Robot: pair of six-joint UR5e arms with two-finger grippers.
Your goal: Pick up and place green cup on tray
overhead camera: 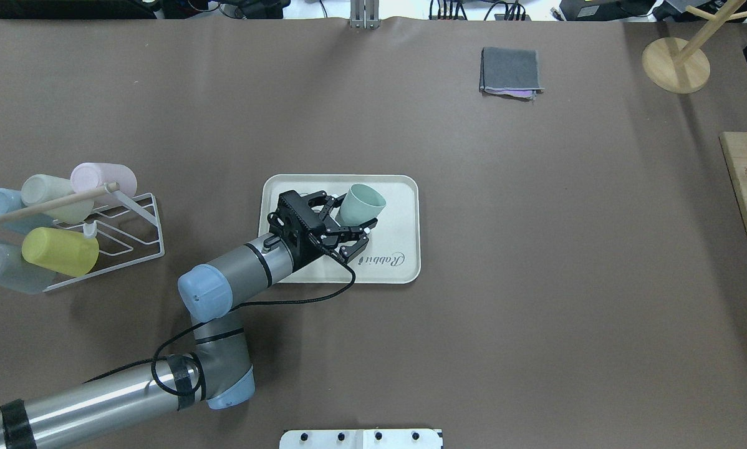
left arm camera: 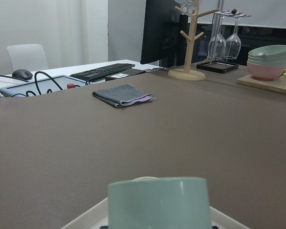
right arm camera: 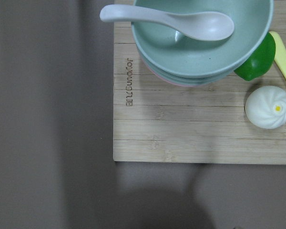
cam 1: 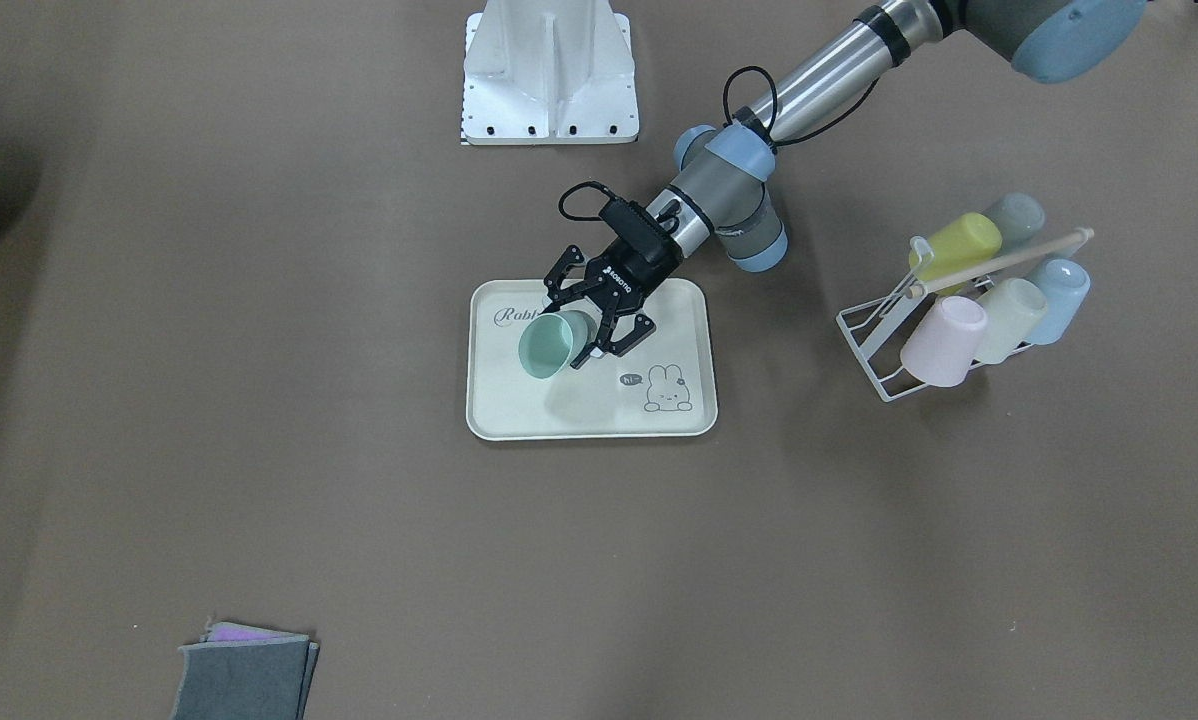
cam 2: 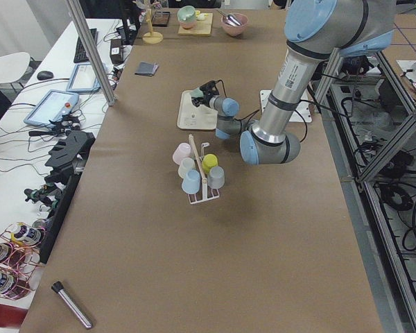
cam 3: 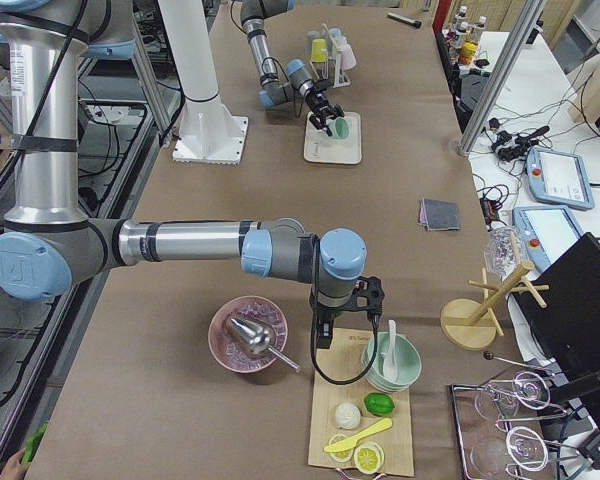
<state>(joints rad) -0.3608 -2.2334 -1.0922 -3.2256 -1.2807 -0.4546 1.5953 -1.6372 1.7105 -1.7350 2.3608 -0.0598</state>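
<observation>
The green cup point(cam 1: 547, 345) is a mint tumbler, tilted on its side with its mouth away from the wrist. My left gripper point(cam 1: 579, 328) is opening around its base just above the cream "Rabbit" tray point(cam 1: 589, 410). The overhead view shows the same: the cup point(overhead camera: 362, 203), the gripper point(overhead camera: 348, 218) and the tray point(overhead camera: 398, 262). In the left wrist view the cup point(left arm camera: 158, 202) fills the bottom centre. My right gripper point(cam 3: 325, 335) hangs over a wooden board far from the tray; it is open.
A white wire rack point(cam 1: 884, 345) holds several pastel cups, on my left side of the tray point(overhead camera: 130, 224). A folded grey cloth point(overhead camera: 510, 72) lies at the far side. Stacked bowls with a spoon point(right arm camera: 200, 38) sit on the wooden board point(right arm camera: 181, 138). A wooden stand base point(overhead camera: 676, 65) is at the far right.
</observation>
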